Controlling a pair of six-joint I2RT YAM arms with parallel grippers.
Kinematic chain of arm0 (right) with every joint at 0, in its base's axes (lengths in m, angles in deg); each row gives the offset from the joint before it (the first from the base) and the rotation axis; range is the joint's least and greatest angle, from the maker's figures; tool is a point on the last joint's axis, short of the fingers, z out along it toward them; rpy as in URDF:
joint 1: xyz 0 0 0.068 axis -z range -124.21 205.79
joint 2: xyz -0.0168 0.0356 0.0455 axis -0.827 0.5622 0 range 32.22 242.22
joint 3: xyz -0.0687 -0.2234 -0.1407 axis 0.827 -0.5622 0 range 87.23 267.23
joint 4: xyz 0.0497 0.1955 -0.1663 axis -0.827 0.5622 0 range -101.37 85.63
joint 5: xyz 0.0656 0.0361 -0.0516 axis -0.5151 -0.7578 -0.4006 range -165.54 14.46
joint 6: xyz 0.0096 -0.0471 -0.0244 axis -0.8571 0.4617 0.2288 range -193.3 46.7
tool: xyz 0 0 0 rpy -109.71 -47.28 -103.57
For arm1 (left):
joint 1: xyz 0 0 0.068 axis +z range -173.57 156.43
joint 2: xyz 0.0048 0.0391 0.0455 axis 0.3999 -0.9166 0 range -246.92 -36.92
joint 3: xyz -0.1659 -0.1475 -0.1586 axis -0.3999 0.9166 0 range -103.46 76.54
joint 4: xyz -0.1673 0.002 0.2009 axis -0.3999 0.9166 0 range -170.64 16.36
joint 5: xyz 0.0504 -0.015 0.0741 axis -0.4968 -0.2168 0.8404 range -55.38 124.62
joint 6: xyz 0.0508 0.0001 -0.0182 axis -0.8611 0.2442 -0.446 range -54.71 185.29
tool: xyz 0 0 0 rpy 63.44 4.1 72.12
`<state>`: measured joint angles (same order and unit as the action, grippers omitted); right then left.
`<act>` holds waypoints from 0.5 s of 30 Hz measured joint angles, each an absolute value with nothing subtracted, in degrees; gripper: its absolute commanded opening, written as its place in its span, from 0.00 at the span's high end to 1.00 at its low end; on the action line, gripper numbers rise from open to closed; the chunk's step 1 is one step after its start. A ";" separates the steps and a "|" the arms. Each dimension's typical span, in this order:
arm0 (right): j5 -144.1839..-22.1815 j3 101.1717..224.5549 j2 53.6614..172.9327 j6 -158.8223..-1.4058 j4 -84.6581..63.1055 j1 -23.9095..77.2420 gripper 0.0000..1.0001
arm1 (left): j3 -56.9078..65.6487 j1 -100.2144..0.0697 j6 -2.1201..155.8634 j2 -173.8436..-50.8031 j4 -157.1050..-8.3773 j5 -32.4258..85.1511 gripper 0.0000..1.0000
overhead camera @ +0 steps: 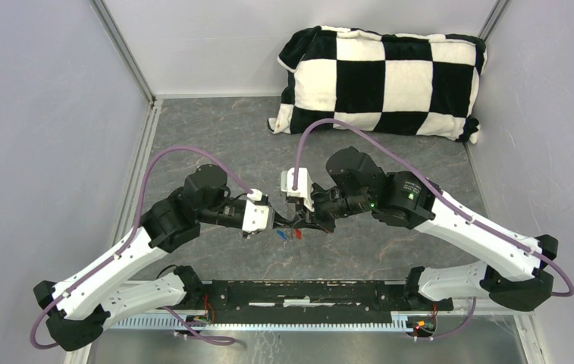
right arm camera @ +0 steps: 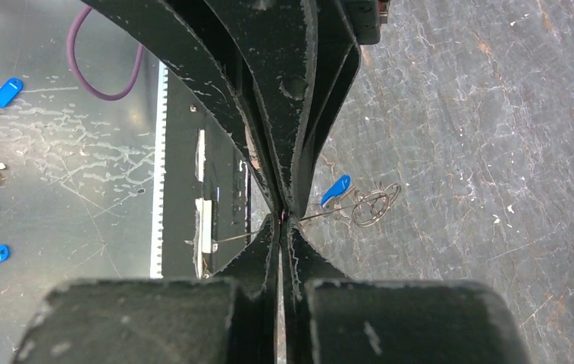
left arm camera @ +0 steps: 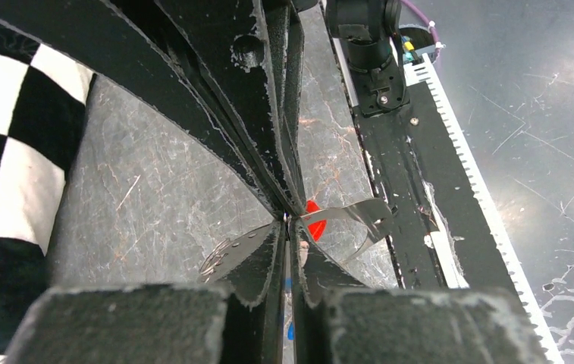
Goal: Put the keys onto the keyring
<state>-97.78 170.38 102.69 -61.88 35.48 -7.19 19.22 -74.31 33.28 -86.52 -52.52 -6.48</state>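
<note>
By left pincer [left arm camera: 287, 221], keys [overhead camera: 289, 234] (blue, red)

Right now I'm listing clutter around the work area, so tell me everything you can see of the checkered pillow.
The checkered pillow is a plump, soft-looking cushion in large black and white squares, apparently plush fabric. It stands propped up on the grey marbled table, at the far side and right of centre, close to the back wall. Nothing rests on it. A purple cable arcs just before its near edge; contact cannot be told.
</note>
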 measured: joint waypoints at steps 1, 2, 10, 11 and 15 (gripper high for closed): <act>-97.98 170.41 102.80 -61.86 35.50 -7.19 0.99 | 19.26 -74.31 33.28 -86.52 -52.47 -6.48 0.94; -98.09 170.47 102.93 -61.88 35.57 -7.19 0.99 | 19.31 -74.31 33.28 -86.52 -52.41 -6.48 0.95; -99.03 170.58 103.28 -62.93 35.46 -7.06 0.72 | 19.61 -74.31 33.44 -86.76 -52.15 -6.00 0.98; -98.98 170.17 102.85 -63.34 34.08 -7.08 0.68 | 19.83 -74.34 33.81 -86.74 -52.39 -5.89 0.98; -96.95 164.11 95.85 -65.68 23.63 -7.03 0.58 | 21.93 -74.34 37.41 -85.98 -55.69 -6.26 0.98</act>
